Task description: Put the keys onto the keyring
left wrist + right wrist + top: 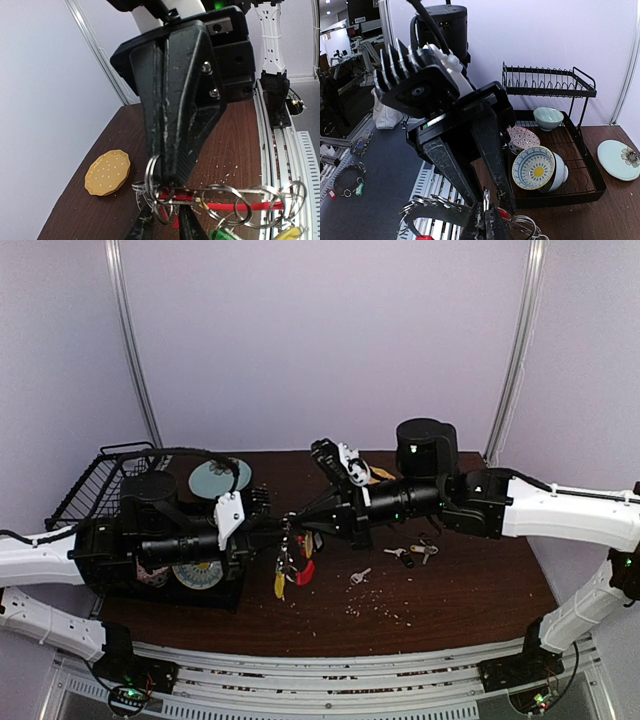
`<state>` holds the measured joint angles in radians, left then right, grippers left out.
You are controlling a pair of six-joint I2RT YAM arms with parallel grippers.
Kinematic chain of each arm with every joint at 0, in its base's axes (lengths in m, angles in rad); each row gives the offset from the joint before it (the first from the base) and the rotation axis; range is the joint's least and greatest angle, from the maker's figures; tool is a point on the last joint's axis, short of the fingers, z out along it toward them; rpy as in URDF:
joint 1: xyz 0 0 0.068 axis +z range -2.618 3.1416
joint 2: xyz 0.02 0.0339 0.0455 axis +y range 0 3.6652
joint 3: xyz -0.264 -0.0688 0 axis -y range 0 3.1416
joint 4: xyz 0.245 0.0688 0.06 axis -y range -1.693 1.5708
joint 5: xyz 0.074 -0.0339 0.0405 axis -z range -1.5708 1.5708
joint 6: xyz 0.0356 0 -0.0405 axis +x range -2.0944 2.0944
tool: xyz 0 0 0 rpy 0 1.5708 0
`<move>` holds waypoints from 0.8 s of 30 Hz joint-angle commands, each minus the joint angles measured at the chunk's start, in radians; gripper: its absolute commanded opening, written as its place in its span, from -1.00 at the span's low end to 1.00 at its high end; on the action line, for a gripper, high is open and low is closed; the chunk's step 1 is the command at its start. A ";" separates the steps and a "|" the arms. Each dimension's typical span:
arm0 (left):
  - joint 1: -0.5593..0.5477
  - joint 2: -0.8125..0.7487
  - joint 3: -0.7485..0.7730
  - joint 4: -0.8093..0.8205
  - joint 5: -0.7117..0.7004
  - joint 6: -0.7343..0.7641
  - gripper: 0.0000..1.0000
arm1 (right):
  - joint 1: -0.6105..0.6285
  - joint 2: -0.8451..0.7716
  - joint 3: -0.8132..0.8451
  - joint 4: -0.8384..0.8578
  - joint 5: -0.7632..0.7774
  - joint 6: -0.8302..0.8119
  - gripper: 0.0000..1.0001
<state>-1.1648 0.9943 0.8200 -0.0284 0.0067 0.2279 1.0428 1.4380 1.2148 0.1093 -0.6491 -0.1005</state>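
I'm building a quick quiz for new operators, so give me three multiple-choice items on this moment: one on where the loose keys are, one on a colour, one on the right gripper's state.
1. The loose keys lie on the table, where from the keyring?
A to the robot's left
B directly beneath it
C to the robot's right

2. The keyring's one coloured curved section is:
A red
B blue
C white

3. The right gripper has its jaws:
A wide open, clear of everything
B shut on the keyring
C shut on a single loose key

Answers:
1 C, the top view shows them lying to the right of the hanging rings.
2 A, the left wrist view shows a red piece among the silver rings.
3 B, the left wrist view shows its fingers pressed together over a ring.
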 commanded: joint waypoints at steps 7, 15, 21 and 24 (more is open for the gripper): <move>0.002 0.013 -0.027 0.145 -0.014 -0.008 -0.68 | 0.000 -0.020 -0.022 0.169 -0.071 0.100 -1.00; 0.002 0.005 -0.056 0.183 -0.025 -0.017 -1.00 | 0.001 -0.030 -0.075 0.317 -0.008 0.200 -1.00; 0.002 0.048 -0.091 0.251 -0.020 -0.033 -1.00 | 0.002 -0.026 -0.146 0.594 0.103 0.382 -1.00; 0.002 0.070 -0.093 0.272 -0.003 -0.039 -1.00 | 0.003 -0.026 -0.165 0.634 0.146 0.394 -1.00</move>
<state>-1.1648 1.0370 0.7406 0.1410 -0.0116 0.2089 1.0428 1.4380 1.0634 0.5442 -0.5907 0.2111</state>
